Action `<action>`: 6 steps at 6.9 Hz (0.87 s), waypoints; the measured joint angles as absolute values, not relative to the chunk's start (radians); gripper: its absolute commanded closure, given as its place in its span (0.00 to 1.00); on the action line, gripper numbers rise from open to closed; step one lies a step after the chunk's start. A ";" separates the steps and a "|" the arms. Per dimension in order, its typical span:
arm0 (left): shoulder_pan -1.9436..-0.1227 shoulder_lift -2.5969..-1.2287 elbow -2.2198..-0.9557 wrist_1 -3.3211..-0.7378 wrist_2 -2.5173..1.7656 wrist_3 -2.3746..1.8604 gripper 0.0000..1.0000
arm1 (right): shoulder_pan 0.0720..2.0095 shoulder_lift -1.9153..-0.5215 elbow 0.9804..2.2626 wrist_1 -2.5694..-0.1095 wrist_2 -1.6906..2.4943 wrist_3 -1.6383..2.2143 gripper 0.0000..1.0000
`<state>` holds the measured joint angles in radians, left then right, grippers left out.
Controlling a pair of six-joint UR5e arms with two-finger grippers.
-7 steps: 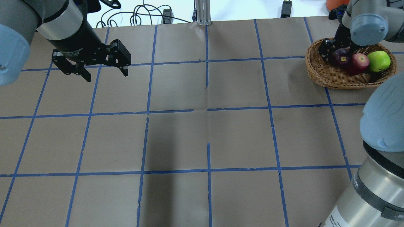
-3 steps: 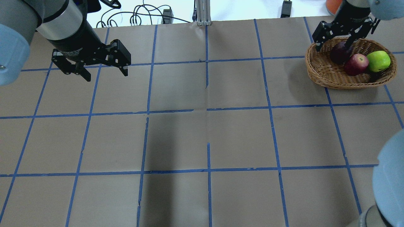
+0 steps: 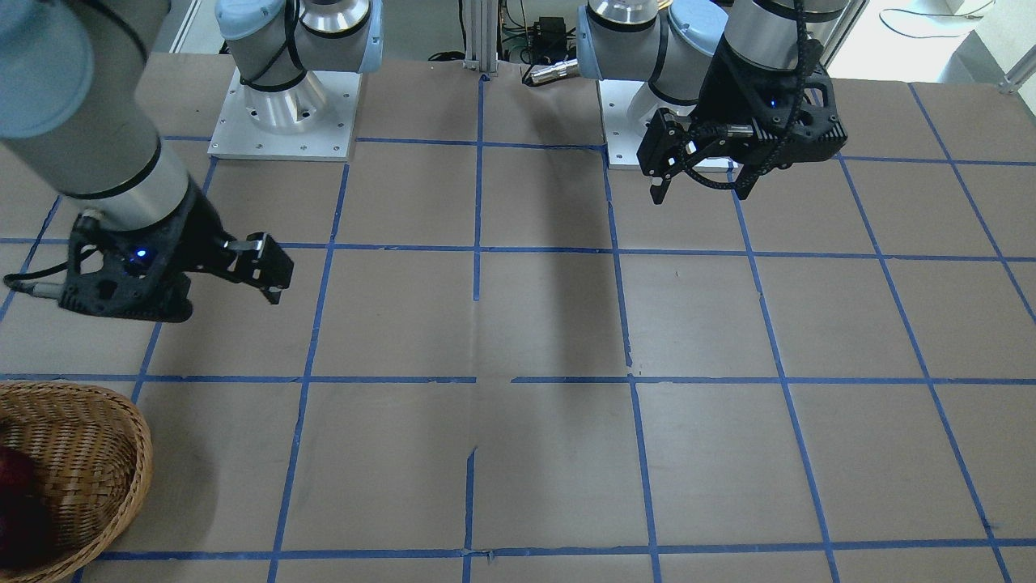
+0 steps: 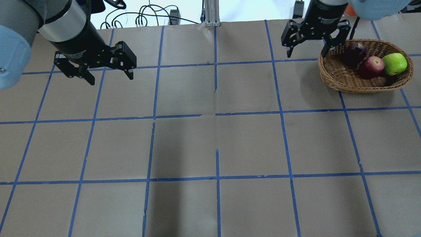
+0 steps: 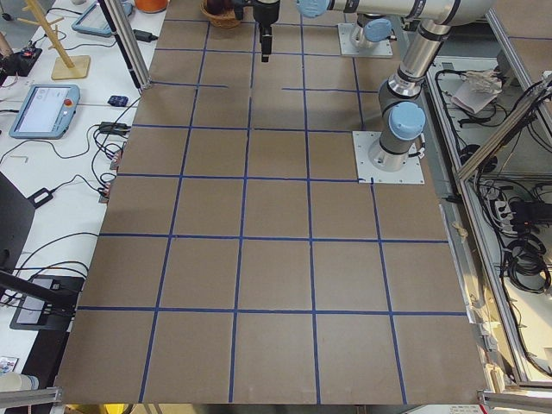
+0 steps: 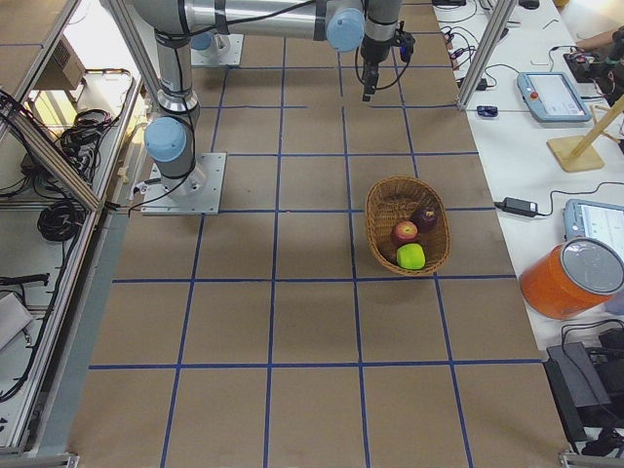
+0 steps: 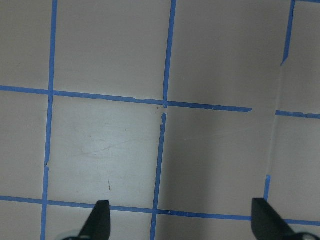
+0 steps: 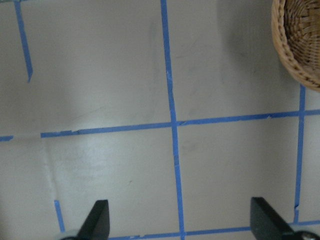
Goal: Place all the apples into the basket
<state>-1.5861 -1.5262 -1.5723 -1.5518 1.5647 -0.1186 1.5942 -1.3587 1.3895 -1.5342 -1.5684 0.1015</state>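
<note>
The wicker basket (image 4: 342,86) stands at the table's far right. It holds all three apples: the maroon one (image 4: 354,52), the red one (image 4: 371,66) and the lime-green one (image 4: 394,63). They also show in the exterior right view, maroon apple (image 6: 424,216), red apple (image 6: 404,232), green apple (image 6: 410,256). My right gripper (image 4: 307,54) is open and empty, raised just left of the basket, whose rim (image 8: 295,55) shows in the right wrist view. My left gripper (image 4: 111,79) is open and empty at the far left, above bare table.
The table is brown paper with a blue tape grid (image 4: 217,113). Cables (image 4: 144,18) and a metal post (image 4: 210,13) lie beyond the far edge. An orange container (image 6: 570,278) and tablets sit on the side bench.
My right gripper has lifted out of the basket and moved left, leaving the maroon apple inside. The left arm has not moved.
</note>
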 measured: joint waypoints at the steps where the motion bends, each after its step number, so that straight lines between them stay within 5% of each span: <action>1: -1.586 -1.526 -1.573 -1.552 1.565 -0.118 0.00 | 1.627 -1.396 1.412 -1.488 -1.567 0.138 0.00; 6: -1.586 -1.526 -1.572 -1.552 1.565 -0.118 0.00 | 1.587 -1.475 1.487 -1.457 -1.570 0.072 0.00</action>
<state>-1.5861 -1.5263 -1.5725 -1.5520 1.5646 -0.1181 1.5867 -1.4752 1.4867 -1.4573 -1.5700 0.0718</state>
